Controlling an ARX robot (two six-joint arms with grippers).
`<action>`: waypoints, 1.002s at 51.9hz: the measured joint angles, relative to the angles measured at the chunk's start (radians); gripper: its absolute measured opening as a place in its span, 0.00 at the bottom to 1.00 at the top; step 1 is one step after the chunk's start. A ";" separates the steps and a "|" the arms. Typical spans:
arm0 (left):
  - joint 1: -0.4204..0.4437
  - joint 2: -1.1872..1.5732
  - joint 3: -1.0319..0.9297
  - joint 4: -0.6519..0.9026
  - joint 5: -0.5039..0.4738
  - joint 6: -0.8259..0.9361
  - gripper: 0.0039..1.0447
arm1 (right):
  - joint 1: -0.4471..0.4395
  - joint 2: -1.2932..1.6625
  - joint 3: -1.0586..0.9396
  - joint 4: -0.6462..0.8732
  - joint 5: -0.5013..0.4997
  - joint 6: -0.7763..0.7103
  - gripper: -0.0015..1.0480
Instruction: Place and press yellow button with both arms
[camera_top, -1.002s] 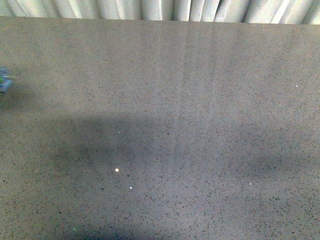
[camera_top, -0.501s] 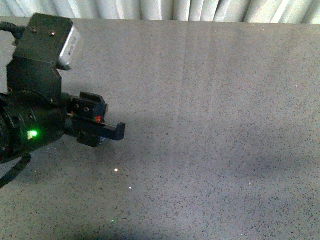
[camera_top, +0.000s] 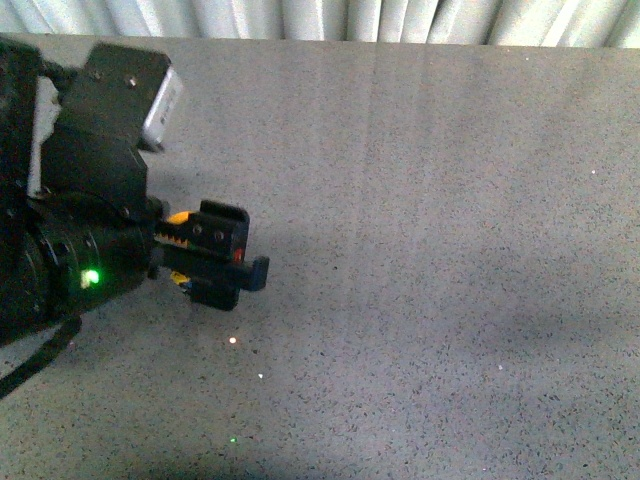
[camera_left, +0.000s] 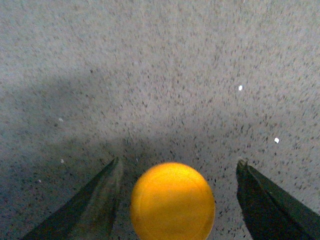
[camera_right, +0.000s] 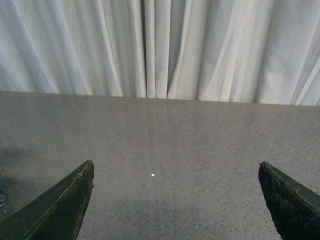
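One button (camera_left: 172, 202), yellow cap between the left gripper (camera_left: 180, 161) fingers, gap each side; can't tell if it's gripped. Right gripper (camera_right: 175, 170) spread wide, empty, over one table (camera_right: 200, 130).

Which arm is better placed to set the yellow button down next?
Left. The yellow button sits between the fingers of the left gripper, over the table. The right gripper is open with nothing between its fingers, and it does not show in the front view.
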 joint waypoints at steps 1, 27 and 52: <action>0.003 -0.010 0.000 -0.005 0.002 -0.002 0.71 | 0.000 0.000 0.000 0.000 0.000 0.000 0.91; 0.325 -0.620 -0.162 0.077 -0.013 0.056 0.68 | 0.000 0.000 0.000 0.000 0.000 0.000 0.91; 0.456 -1.004 -0.406 -0.025 0.077 0.090 0.01 | 0.140 1.083 0.403 0.177 -0.080 -0.210 0.91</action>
